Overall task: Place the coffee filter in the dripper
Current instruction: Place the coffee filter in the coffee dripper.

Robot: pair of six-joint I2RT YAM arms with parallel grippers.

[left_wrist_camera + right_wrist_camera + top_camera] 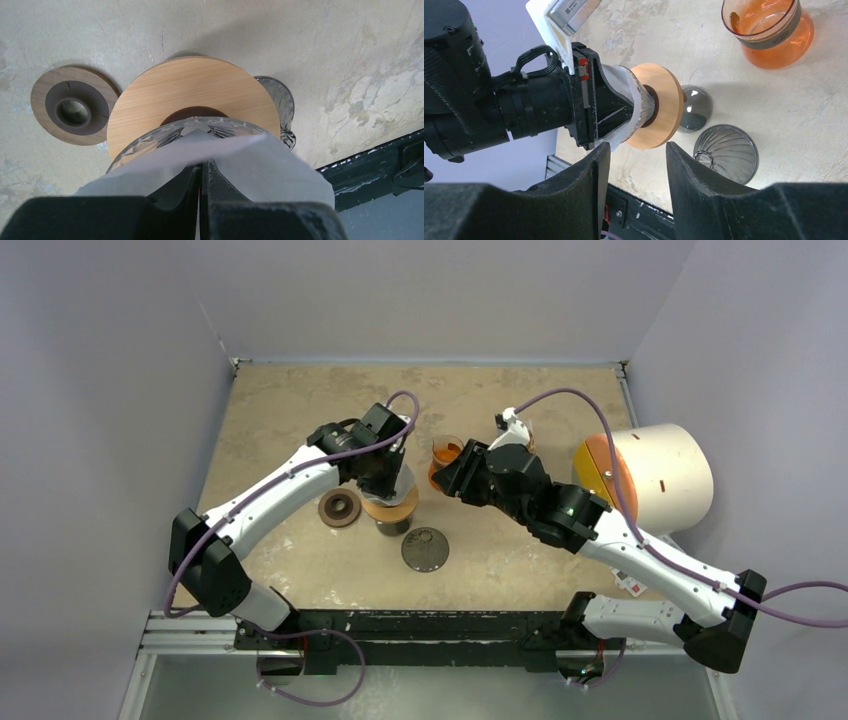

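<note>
The dripper (150, 141) is a clear ribbed glass cone in a round light-wood collar (190, 90), standing upright on a dark glass base (694, 107) left of the table's middle. My left gripper (204, 167) is directly above it, shut on the white paper coffee filter (270, 160). The filter spreads over the near rim and reaches down into the glass cone (644, 102). From the top view the left gripper (390, 485) covers most of the dripper (392, 508). My right gripper (638, 147) hangs to the right of it, open with nothing between its fingers.
A dark wooden ring (339, 507) lies just left of the dripper. A smoked-glass cone (425, 549) lies in front of it. An orange glass carafe (445, 455) stands behind, by the right gripper (447, 480). A white cylinder with an orange end (655, 475) lies at the right edge.
</note>
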